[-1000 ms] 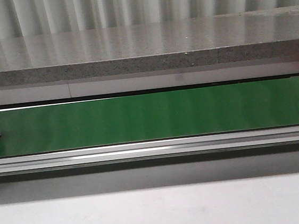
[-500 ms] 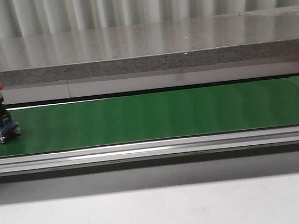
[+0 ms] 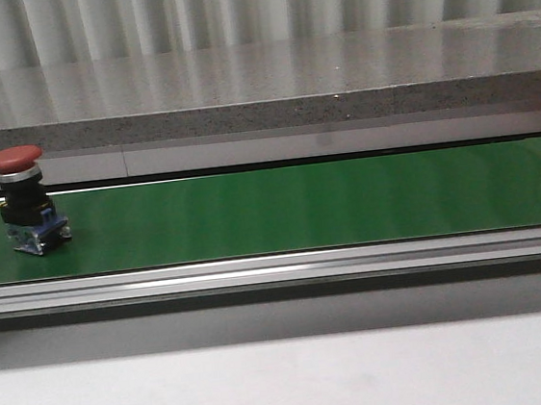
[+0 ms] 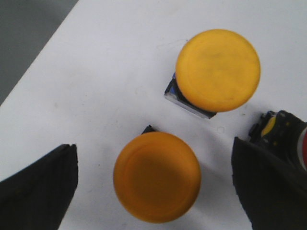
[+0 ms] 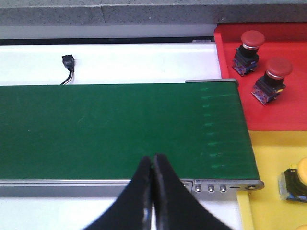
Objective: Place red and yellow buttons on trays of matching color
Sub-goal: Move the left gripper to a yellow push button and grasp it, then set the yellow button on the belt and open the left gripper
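One red button (image 3: 24, 199) at the far left of the front frame, upright on the green belt (image 3: 300, 207): domed cap, black collar, blue-grey base. Smooth matte belt, edged by a ribbed aluminium rail (image 3: 278, 270).

In the right wrist frame, two more red buttons (image 5: 249, 45) (image 5: 271, 79) on the glossy red tray (image 5: 288, 115) at upper right; two yellow-capped buttons (image 5: 296, 181) on the yellow tray (image 5: 268, 158) at lower right. Right gripper (image 5: 153, 165) clenched on nothing, low in the frame's centre, well apart from those.

In the left wrist frame, two round yellow buttons (image 4: 218, 70) (image 4: 157, 176) on a white surface (image 4: 96, 72). Left gripper (image 4: 153, 191) spread wide, the lower button between its dark fingers (image 4: 41, 184).
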`<state>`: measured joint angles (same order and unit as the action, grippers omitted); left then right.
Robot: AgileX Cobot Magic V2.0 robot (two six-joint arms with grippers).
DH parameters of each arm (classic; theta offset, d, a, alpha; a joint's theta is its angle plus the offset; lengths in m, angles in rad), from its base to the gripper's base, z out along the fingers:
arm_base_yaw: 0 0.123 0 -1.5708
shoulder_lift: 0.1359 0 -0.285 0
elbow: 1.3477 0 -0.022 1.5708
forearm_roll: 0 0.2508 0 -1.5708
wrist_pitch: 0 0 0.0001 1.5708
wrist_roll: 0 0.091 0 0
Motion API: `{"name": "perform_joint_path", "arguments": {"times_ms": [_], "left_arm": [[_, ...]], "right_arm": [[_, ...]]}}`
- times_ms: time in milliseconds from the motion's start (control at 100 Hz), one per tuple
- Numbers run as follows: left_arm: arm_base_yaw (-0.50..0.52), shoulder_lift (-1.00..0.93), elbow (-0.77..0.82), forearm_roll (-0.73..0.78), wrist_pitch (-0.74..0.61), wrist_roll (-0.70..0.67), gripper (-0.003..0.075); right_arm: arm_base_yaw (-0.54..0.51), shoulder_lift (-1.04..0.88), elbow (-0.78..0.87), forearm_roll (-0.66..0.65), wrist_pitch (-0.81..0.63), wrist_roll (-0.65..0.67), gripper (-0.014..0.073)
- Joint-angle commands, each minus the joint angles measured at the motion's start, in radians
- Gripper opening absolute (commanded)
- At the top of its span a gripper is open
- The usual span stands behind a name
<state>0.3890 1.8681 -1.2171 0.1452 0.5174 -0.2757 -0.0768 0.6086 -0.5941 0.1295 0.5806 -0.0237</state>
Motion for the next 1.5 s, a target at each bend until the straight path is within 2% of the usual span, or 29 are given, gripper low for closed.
{"name": "perform_joint_path", "arguments": {"times_ms": [0,50,120,360,450,520,810,1120,1490], "left_arm": [[0.002,-0.037,-0.035,0.008,-0.046,-0.001,0.0620],[0.002,-0.037,-0.036,0.008,-0.046,0.001,0.0613],[0.002,-0.037,-0.036,0.008,-0.048,0.001,0.0557],[0.002,-0.049,-0.036,0.010,0.007,0.001,0.0152],[0.002,-0.074,-0.036,0.010,0.034,0.001,0.0055],[0.002,-0.105,-0.036,0.004,0.053,0.001,0.0013],[-0.024,-0.306,-0.036,-0.041,0.111,0.001,-0.0009],[-0.195,-0.485,-0.014,-0.041,0.181,0.033,-0.0009],[-0.347,-0.497,0.111,-0.041,0.130,0.033,-0.0009]], "right_arm": [[0.002,-0.001,-0.026,-0.002,-0.065,-0.010,-0.0067],[0.002,-0.001,-0.026,-0.002,-0.065,-0.010,-0.0067],[0.002,-0.001,-0.026,-0.002,-0.065,-0.010,-0.0067],[0.002,-0.001,-0.026,-0.002,-0.065,-0.010,-0.0067],[0.002,-0.001,-0.026,-0.002,-0.065,-0.010,-0.0067],[0.002,-0.001,-0.026,-0.002,-0.065,-0.010,-0.0067],[0.002,-0.001,-0.026,-0.002,-0.065,-0.010,-0.0067],[0.002,-0.001,-0.026,-0.002,-0.065,-0.010,-0.0067],[0.002,-0.001,-0.026,-0.002,-0.065,-0.010,-0.0067]]}}
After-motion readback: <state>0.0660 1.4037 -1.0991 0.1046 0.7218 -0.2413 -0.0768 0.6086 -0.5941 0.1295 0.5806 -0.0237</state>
